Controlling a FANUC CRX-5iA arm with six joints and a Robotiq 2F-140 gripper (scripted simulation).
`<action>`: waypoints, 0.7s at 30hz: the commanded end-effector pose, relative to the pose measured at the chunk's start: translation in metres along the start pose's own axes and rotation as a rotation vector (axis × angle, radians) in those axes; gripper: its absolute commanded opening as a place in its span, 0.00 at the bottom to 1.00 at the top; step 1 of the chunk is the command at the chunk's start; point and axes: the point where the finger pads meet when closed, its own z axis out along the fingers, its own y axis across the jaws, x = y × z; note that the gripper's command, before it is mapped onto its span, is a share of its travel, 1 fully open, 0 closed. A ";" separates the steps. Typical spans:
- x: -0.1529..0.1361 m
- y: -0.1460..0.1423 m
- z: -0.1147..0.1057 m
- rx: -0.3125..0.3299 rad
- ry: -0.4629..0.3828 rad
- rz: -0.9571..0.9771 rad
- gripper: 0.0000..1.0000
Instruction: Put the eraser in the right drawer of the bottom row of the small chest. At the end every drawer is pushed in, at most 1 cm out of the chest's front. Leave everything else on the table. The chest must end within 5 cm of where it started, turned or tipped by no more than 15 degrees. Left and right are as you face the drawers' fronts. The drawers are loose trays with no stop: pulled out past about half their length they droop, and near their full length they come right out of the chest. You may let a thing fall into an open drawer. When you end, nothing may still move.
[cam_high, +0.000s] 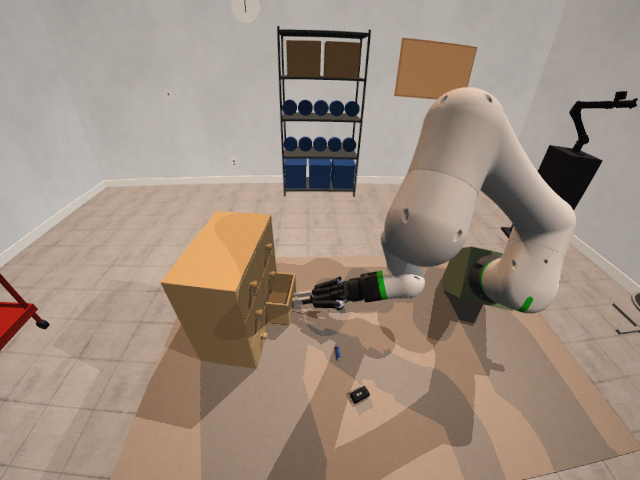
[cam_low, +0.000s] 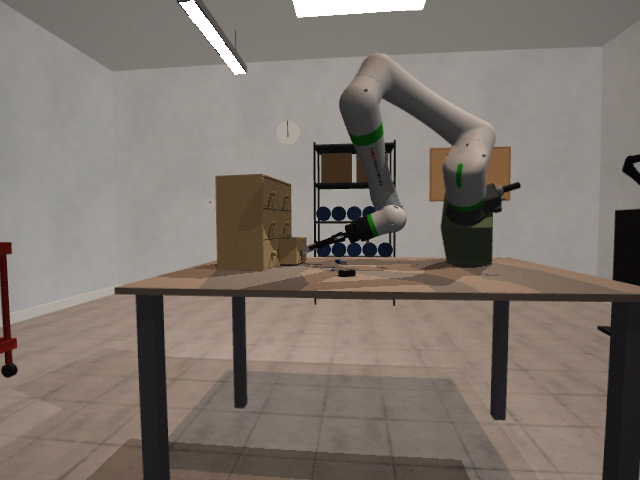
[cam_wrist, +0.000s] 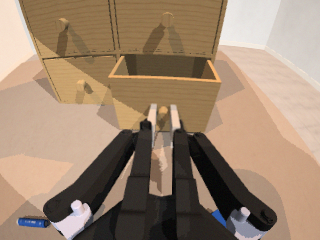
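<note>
The wooden chest (cam_high: 206, 320) (cam_low: 239, 222) stands upright. Its bottom right drawer (cam_high: 283, 315) (cam_low: 290, 251) (cam_wrist: 165, 92) is pulled partly out and looks level; the visible inside is empty. The bottom left drawer (cam_wrist: 70, 70) looks pushed in. My gripper (cam_high: 296, 298) (cam_low: 306, 250) (cam_wrist: 163, 113) is slightly open, its fingertips on either side of the open drawer's knob, with narrow gaps beside it. A blue thing (cam_low: 341, 261) (cam_wrist: 218, 217), possibly the eraser, lies on the table, mostly hidden under the gripper in the wrist view.
A small blue cylinder (cam_high: 337, 353) (cam_wrist: 32, 222) lies on the table (cam_high: 248, 439) (cam_low: 413, 294) in front of the chest. A small black box (cam_high: 359, 394) (cam_low: 346, 272) lies farther out. The arm's green base block (cam_low: 467, 245) stands at the right.
</note>
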 end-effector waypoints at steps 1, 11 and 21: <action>0.000 0.000 0.000 0.000 0.000 0.000 0.15; 0.000 0.000 0.000 0.000 0.000 0.000 0.20; -0.009 0.000 -0.024 0.000 0.000 0.000 0.20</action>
